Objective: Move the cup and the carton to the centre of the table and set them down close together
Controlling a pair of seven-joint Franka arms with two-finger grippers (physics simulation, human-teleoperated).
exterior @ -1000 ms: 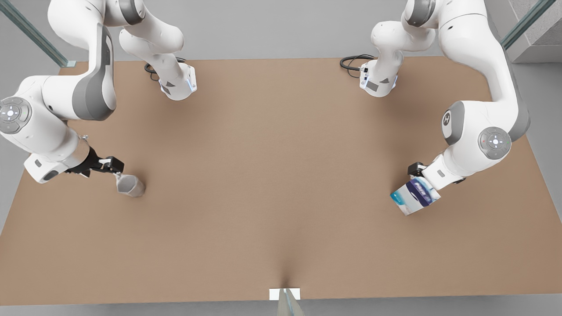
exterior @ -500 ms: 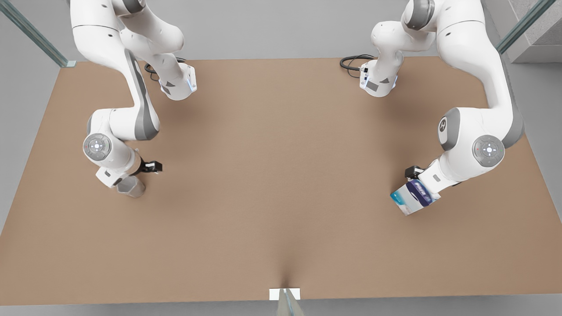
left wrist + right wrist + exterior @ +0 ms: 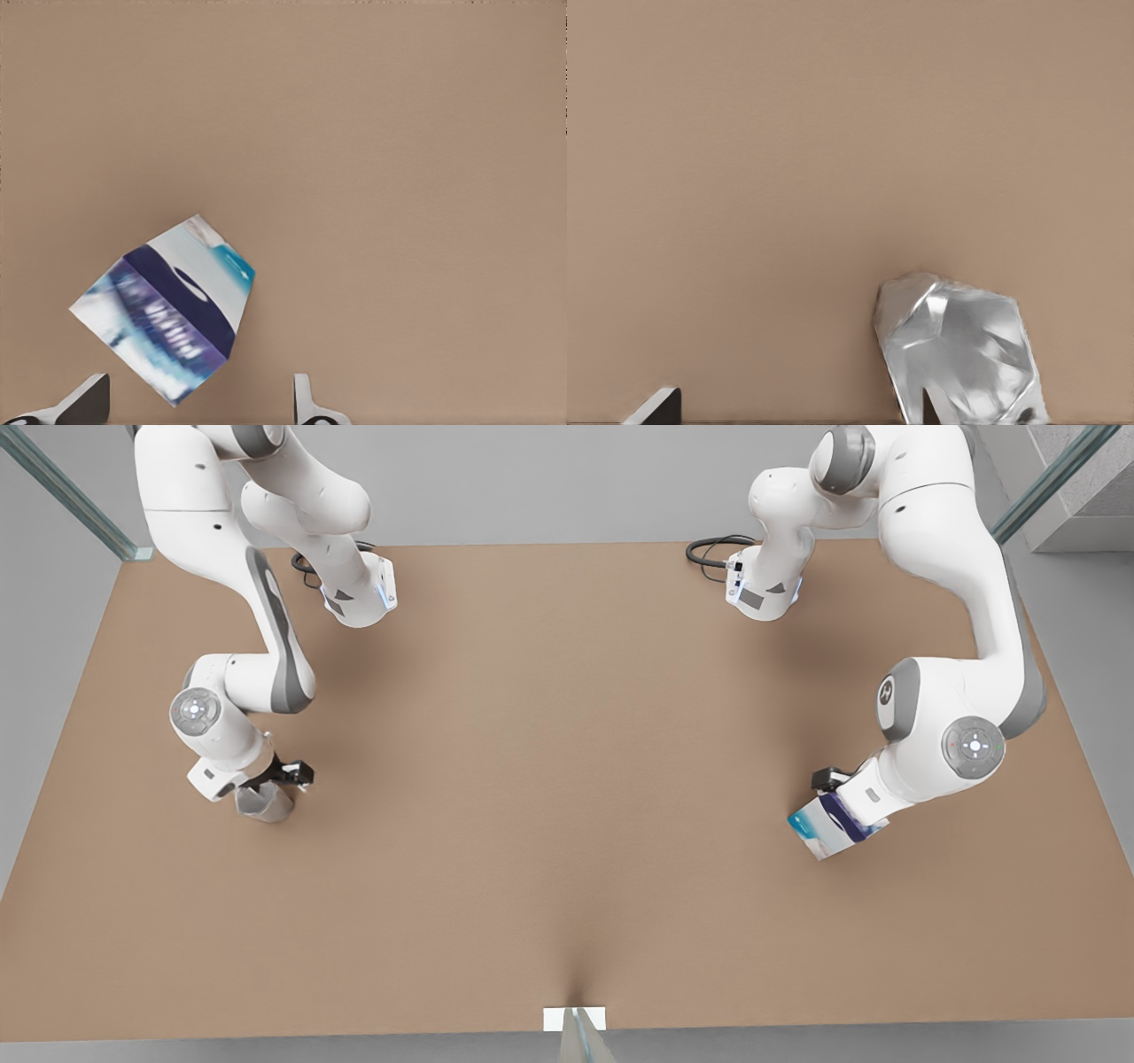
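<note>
1. The cup (image 3: 263,802) sits on the tabletop (image 3: 567,797) near the front view's left edge, well away from the centre. In the right wrist view the cup (image 3: 961,347) shows pale, shiny facets; whether it stands upright or lies over I cannot tell, nor which way its mouth points.
2. The right hand (image 3: 276,778) is just above the cup. In the right wrist view its fingers (image 3: 656,409) are spread wide, one tip out on bare tabletop and the other overlapping the cup's near side. It has hold of nothing.
3. Between cup and carton lies a broad stretch of plain brown tabletop, the whole middle included, with open room on both sides.
4. The carton (image 3: 828,828) lies near the front view's right edge, also well away from the centre. It sits skewed to the tabletop's edges, its long axis running diagonally, its teal end toward the front view's left. In the left wrist view the carton (image 3: 168,305) shows its dark blue band across the middle.
5. The left hand (image 3: 842,797) is over the carton's far end. In the left wrist view its fingers (image 3: 306,403) are parted widely with the carton's lower corner between them, neither pressing on it.
</note>
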